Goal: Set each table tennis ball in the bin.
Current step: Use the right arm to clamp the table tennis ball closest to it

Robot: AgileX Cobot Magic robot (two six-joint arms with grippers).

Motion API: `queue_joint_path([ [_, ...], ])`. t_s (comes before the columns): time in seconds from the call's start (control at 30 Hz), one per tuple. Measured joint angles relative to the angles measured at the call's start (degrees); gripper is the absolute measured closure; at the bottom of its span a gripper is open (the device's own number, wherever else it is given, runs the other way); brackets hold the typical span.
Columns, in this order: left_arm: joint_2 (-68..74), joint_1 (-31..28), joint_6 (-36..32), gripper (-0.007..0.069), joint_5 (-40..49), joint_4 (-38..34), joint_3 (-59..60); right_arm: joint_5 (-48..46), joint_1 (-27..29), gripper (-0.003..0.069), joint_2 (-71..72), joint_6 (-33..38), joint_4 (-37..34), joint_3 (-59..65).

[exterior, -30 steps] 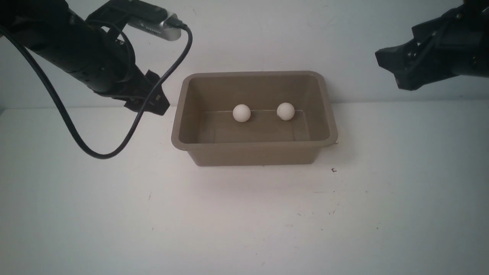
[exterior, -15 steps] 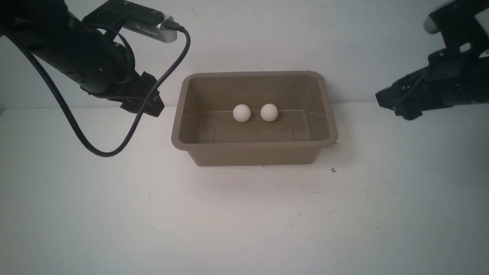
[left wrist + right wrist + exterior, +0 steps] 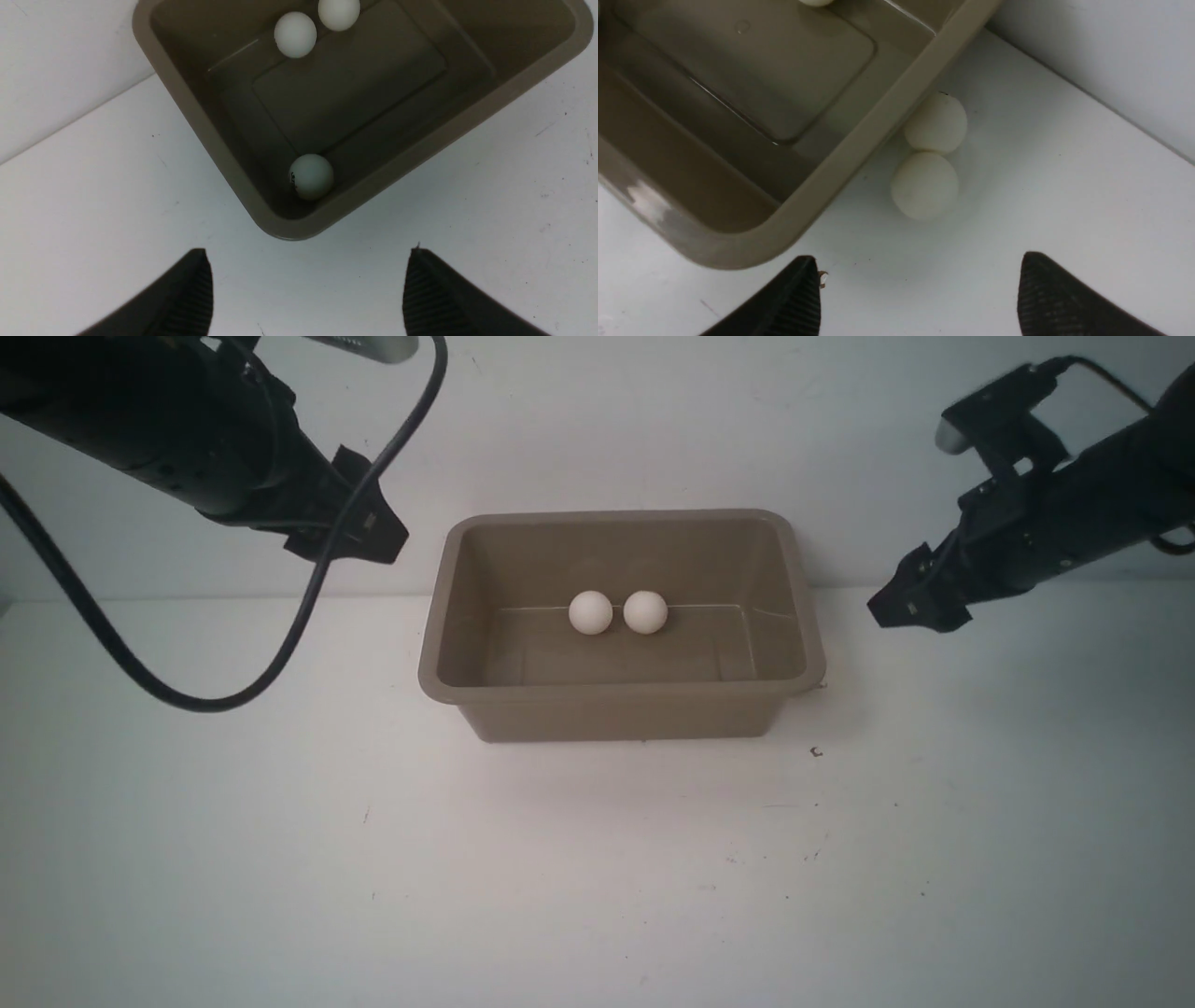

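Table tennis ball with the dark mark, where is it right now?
Left wrist view: the marked table tennis ball lies inside the bin, tucked in its near left corner, apart from the two balls by the far wall.

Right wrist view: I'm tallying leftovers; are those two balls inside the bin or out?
Out: the two balls lie on the table, beside the bin rim.

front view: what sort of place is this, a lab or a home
Probably a robot lab bench, not a home: a white table against a plain wall, a cabled black left arm and right arm, and a bin holding table tennis balls.
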State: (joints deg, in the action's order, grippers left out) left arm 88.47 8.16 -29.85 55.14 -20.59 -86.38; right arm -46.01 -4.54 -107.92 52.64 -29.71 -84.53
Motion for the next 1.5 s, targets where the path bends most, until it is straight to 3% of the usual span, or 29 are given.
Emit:
queue_joint_path([
  [0.2, -2.8, 0.0, -0.1, 0.0134, -0.1, 0.0, 0.0, 0.5, 0.1, 0.0146, -5.4, 4.2, -0.2, -1.2],
  [0.47, -3.9, 0.0, -0.2, 0.0134, -0.1, 0.0, 0.0, 3.3, 0.1, 0.0146, -8.6, 13.5, -8.0, -1.3],
  [0.83, -3.9, 0.0, -0.2, 0.0134, -0.1, -0.1, 0.0, 5.8, 0.1, 0.0146, -12.0, 20.0, -9.8, -1.8],
  [1.5, -3.9, 0.0, -0.2, 0.0134, -0.1, -0.2, 0.0, 9.1, 0.1, 0.0147, -16.6, 29.4, -21.7, -2.0],
])
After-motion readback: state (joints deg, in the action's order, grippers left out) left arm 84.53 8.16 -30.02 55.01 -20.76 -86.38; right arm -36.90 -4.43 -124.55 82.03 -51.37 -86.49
